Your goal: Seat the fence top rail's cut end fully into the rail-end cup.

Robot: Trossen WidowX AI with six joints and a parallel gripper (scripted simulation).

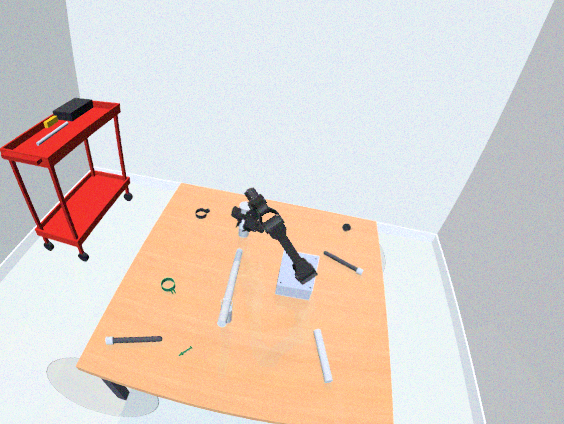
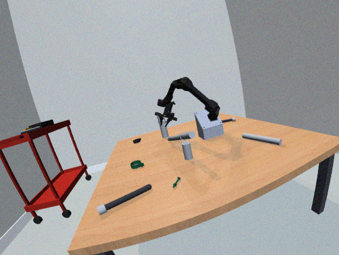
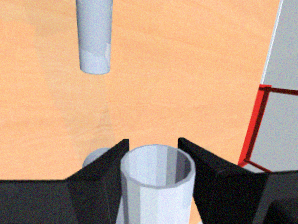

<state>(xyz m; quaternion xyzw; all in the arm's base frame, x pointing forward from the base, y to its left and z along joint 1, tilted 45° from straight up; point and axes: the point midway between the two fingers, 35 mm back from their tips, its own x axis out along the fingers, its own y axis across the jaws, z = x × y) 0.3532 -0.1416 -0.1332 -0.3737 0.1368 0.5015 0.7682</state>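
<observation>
The gripper (image 1: 243, 223) (image 2: 163, 122) (image 3: 154, 145) is shut on the pale grey rail-end cup (image 3: 157, 205), whose open mouth shows between the fingers in the wrist view. The big post (image 1: 243, 232) (image 2: 164, 132) stands upright just under the gripper; in the wrist view its round top (image 3: 96, 157) is partly hidden by the left finger. The brace band is hidden. The grey top rail (image 1: 232, 280) (image 2: 180, 136) (image 3: 95, 32) slopes through the loop at the short post (image 2: 187, 151). The rail's near end in the wrist view lies apart from the cup.
The pale base block (image 1: 295, 287) (image 2: 211, 133) is right of the rail. A loose pipe (image 1: 323, 356) (image 2: 261, 139) and dark rods (image 1: 137, 339) (image 2: 127, 197) lie on the table. A black band (image 1: 201, 217) is left of the post; a green band (image 1: 163, 288) (image 2: 132, 165) is nearer the front.
</observation>
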